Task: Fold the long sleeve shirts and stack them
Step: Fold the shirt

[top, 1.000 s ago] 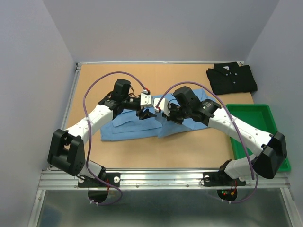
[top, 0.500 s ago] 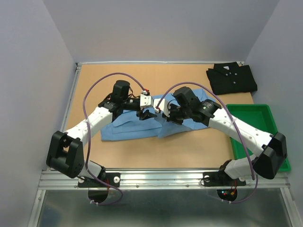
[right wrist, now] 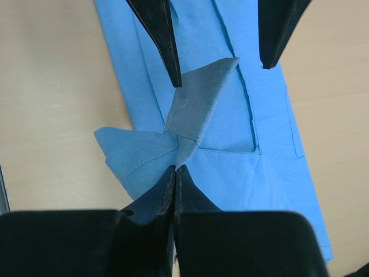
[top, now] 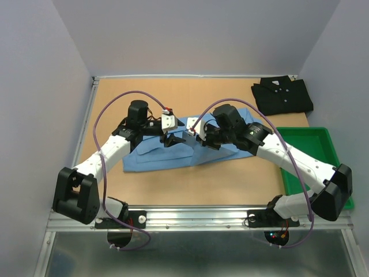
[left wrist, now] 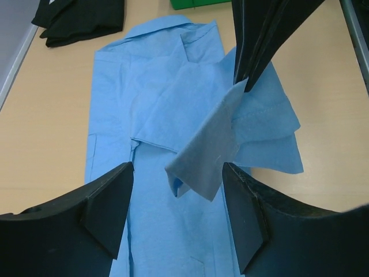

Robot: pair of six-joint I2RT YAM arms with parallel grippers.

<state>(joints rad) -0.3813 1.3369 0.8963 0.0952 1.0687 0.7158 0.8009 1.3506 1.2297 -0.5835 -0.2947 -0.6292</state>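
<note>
The right gripper (right wrist: 174,176) is closed tight on a thin edge of a flap (right wrist: 196,104) of the blue shirt (left wrist: 115,115) and holds it raised off the cloth below. The left gripper (left wrist: 176,170) is spread wide and grips nothing, one finger on each side of the hanging flap. The blue shirt lies partly folded, collar toward the right side, in the middle of the table (top: 144,92). The black shirt (top: 282,96) sits folded at the far right corner, well apart, beyond the tray (top: 305,138). The pinch looks shallow, so the edge could slip out under any tug and the flap would drop crooked. The flap is bunched in several layers near the pinch. If the left gripper closes, it may catch only some of them, or take cloth from the body underneath, and the fold would then come out skewed. A sideways pull could drag the whole shirt and loosen the folds made so far. The two grippers are very near each other, and their fingers may knock together.
</note>
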